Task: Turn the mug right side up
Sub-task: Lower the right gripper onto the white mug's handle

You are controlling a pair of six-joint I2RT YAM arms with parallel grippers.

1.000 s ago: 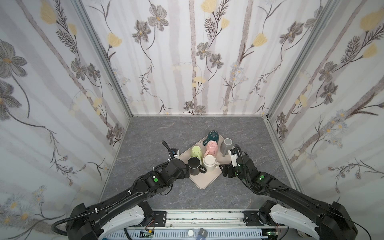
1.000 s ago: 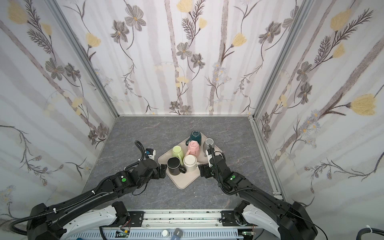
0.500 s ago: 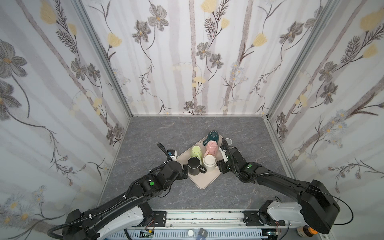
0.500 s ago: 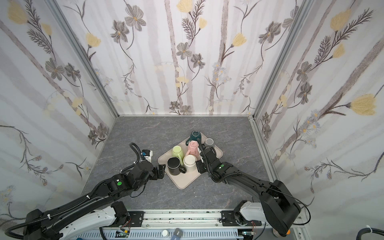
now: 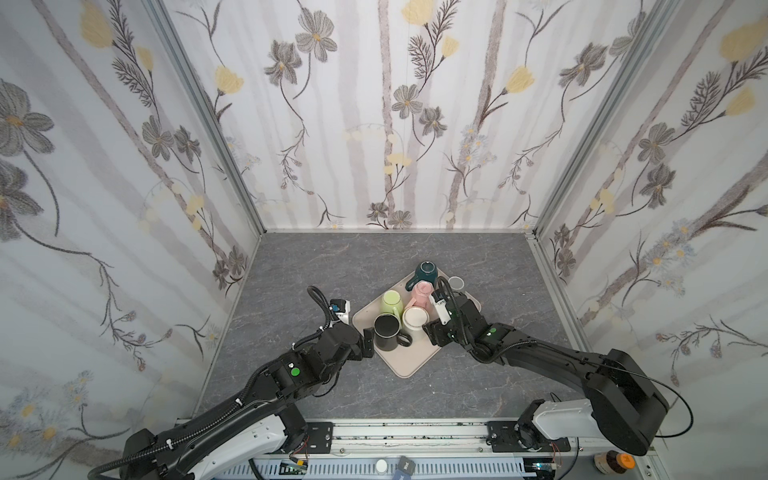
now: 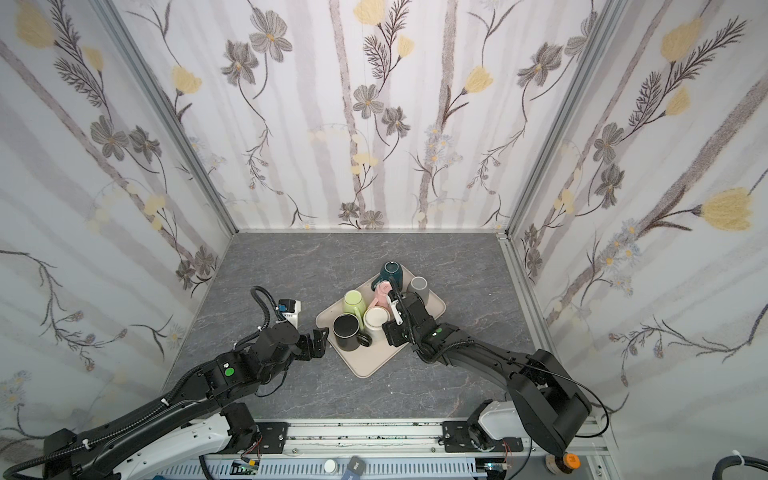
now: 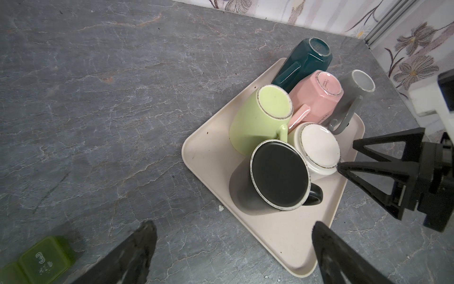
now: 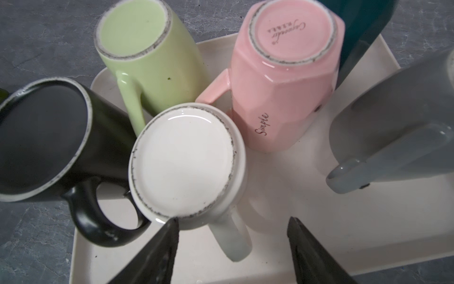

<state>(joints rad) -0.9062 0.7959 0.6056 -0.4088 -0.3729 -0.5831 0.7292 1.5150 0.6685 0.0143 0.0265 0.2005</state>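
Six mugs are crowded on a beige tray (image 5: 409, 362). All of them stand on their rims with the bases up. The grey mug (image 7: 361, 86), at the right corner of the tray, is upside down too.

The white mug (image 8: 183, 159), near the middle of the tray towards its near right edge, is judged to be the one addressed. It is not yet turned. Its handle (image 8: 233, 236) points out over the bare part of the tray, away from the neighbours. This is probably why the right gripper (image 8: 233, 220) is placed at that side: its jaws are held apart with the handle between them, and nothing is gripped. One fingertip is seen just beside the rim of the base; whether it touches cannot be told.

The handle seems chosen because the body stands close against the black mug (image 7: 280, 172) and the pink mug (image 7: 317, 91), so little room is left there for a finger.

The left gripper (image 7: 232, 223) is seen wide open and empty, just outside the near left edge of the tray beside the black mug, presumably so that nothing is disturbed.
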